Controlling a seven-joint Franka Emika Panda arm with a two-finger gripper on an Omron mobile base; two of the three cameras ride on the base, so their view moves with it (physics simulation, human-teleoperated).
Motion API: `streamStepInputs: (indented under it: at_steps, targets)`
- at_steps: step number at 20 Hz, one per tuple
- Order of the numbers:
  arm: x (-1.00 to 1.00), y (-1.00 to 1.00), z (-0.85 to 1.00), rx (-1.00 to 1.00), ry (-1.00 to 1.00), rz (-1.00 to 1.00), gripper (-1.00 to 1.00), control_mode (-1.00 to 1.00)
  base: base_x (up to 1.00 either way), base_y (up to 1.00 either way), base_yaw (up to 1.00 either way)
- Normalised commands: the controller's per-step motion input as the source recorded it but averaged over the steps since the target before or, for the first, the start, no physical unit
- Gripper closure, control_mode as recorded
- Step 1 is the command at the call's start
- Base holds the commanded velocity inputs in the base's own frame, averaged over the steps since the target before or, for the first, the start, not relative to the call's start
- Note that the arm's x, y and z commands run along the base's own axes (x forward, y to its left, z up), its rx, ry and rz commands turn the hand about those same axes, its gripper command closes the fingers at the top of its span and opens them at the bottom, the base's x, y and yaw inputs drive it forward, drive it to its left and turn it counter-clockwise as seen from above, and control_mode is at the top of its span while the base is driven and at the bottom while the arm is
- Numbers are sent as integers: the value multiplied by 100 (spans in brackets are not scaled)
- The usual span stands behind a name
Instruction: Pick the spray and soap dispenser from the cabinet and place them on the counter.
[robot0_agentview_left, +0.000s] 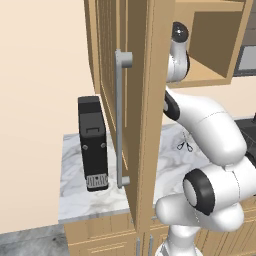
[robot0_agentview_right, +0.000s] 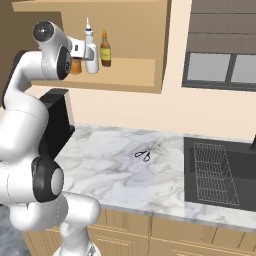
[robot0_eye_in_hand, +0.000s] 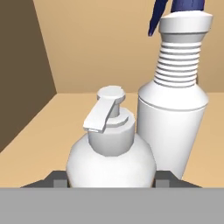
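Gripper (robot0_eye_in_hand: 112, 183) jaws are set either side of the upright soap dispenser (robot0_eye_in_hand: 111, 153), apparently clamped on it; the spray (robot0_eye_in_hand: 175, 113) is seen just beside.

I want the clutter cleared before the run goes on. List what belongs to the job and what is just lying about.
Job: spray, soap dispenser, cabinet, counter.
Lying about: scissors, brown bottle, black appliance, dish rack.
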Motion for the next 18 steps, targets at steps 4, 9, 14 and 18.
streamStepInputs:
  at_steps: [4,9,14,18]
  targets:
    - [0,0,1,0,0,0,100,-100,0,0,0]
    - [-19,0,0,0,-1,0,100,-100,0,0,0]
    - [-56,0,0,0,-7,0,100,-100,0,0,0]
    - [-78,0,3,1,-11,0,100,-100,0,0,0]
